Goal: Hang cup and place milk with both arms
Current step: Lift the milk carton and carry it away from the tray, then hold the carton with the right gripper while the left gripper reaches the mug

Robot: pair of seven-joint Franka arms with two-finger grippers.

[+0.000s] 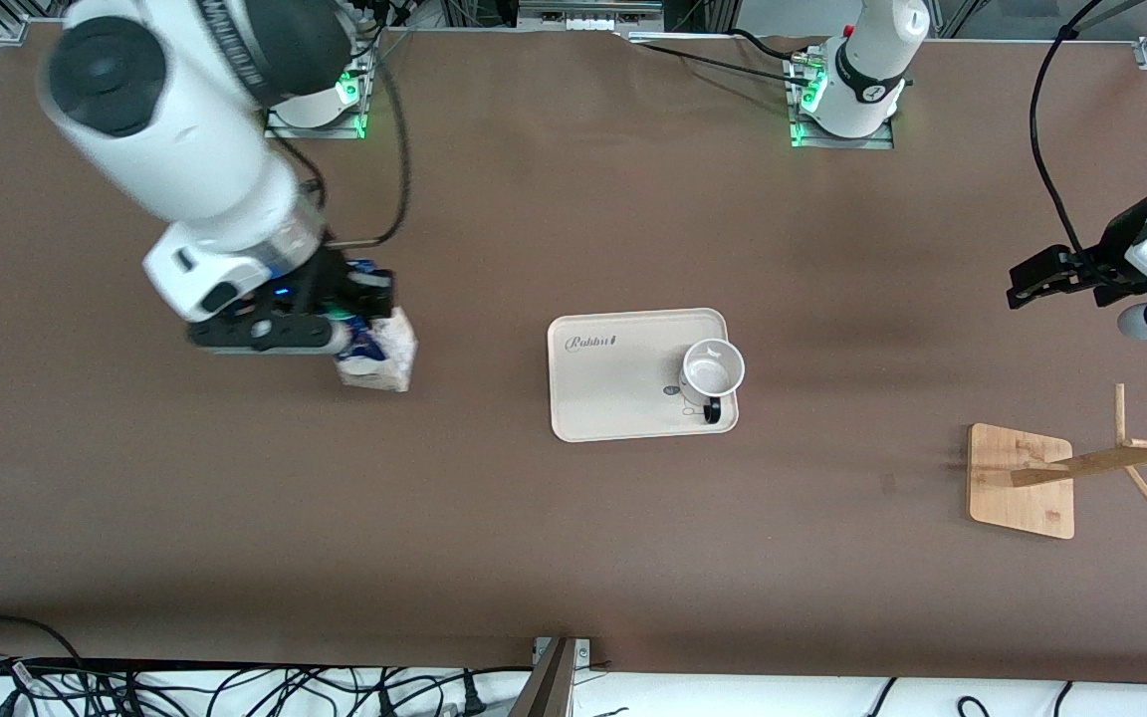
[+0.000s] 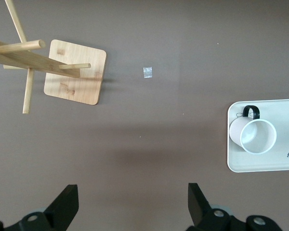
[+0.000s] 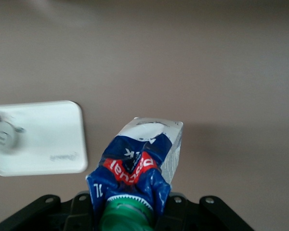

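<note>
Right gripper (image 1: 359,319) pinching milk carton (image 1: 379,354) top; soft, crushable—you squeeze lightly. Left gripper (image 2: 132,204) fingers spread, waiting over bare table.

A brown table (image 1: 573,558) carries everything but the milk carton. Near its middle a pale tray (image 1: 613,378) lies flat on the surface; the white cup (image 1: 712,370) stands on the tray, not on the table itself. Toward the left arm's end of the table, close to that end's edge and nearer the front camera than the tray, the square wooden base of a peg rack (image 1: 1022,481) rests on the surface. A small scrap of clear tape (image 2: 147,72) is seen stuck to the tabletop between rack and tray. The milk carton (image 1: 379,349), toward the right arm's end, is held clear of the table.
</note>
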